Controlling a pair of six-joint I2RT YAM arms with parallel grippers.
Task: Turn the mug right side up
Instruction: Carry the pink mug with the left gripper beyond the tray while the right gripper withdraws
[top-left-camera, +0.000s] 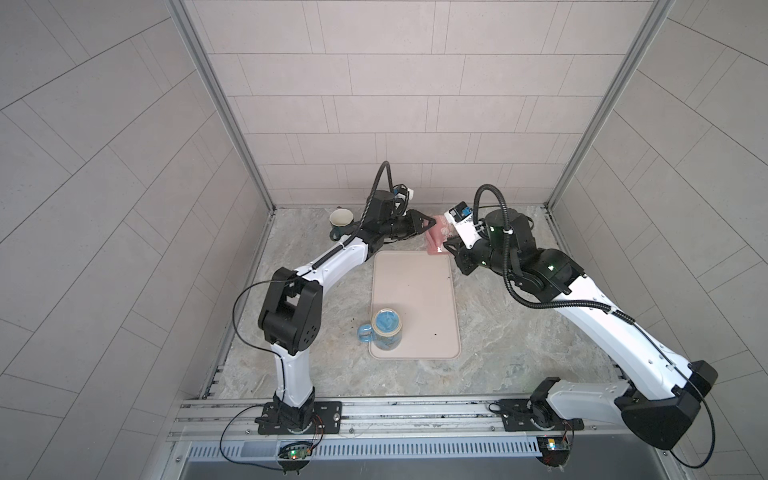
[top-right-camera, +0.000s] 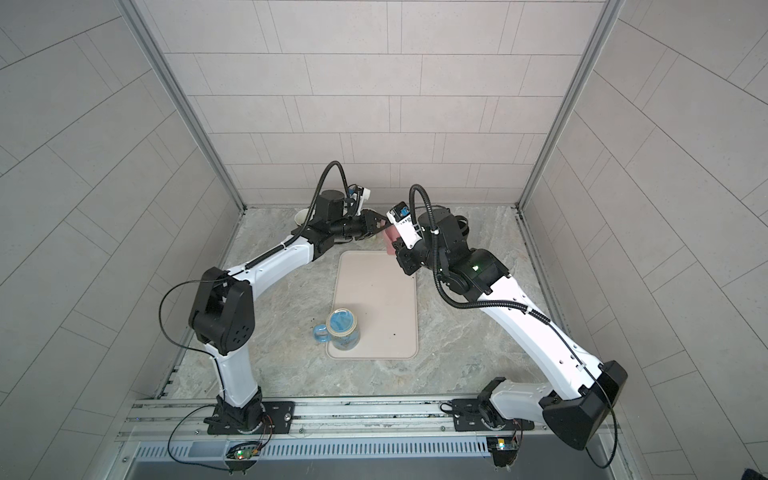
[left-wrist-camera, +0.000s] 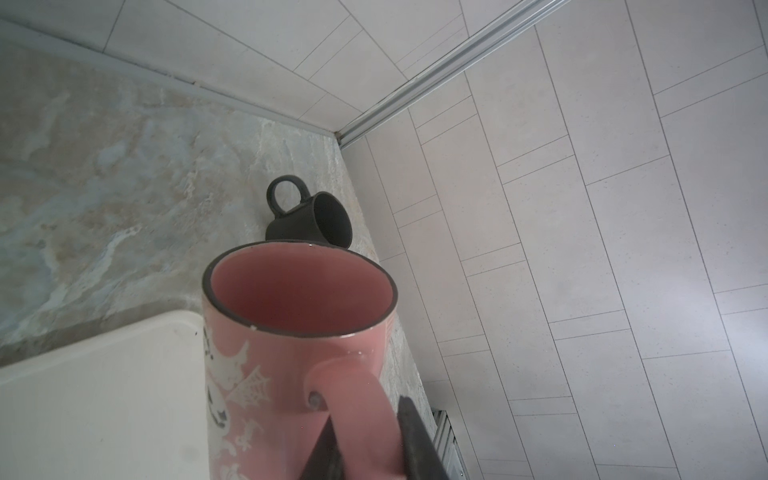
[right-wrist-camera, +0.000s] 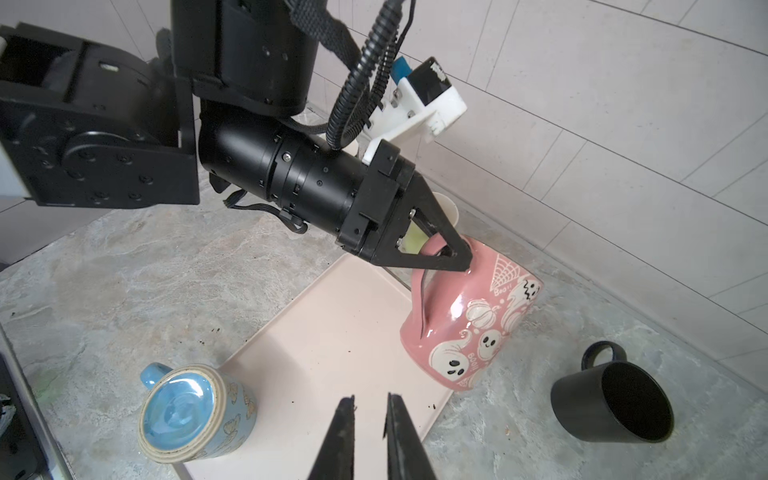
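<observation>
My left gripper (left-wrist-camera: 365, 411) is shut on the handle of a pink mug (right-wrist-camera: 469, 328) printed with white ghosts. The mug is tilted, mouth up and leaning toward the back wall, base low over the far right corner of the beige tray (right-wrist-camera: 332, 332). I cannot tell whether the base touches it. In both top views the mug (top-left-camera: 437, 237) shows between the left gripper (top-left-camera: 432, 224) and the right wrist. My right gripper (right-wrist-camera: 370, 399) hovers over the tray a little short of the mug, its jaws a narrow gap apart with nothing between them.
A blue mug (top-left-camera: 386, 330) stands upside down on the tray's near left corner. A black mug (right-wrist-camera: 611, 399) stands upright on the stone counter right of the pink one. A pale cup (top-left-camera: 340, 220) stands upright at the back left, by the wall.
</observation>
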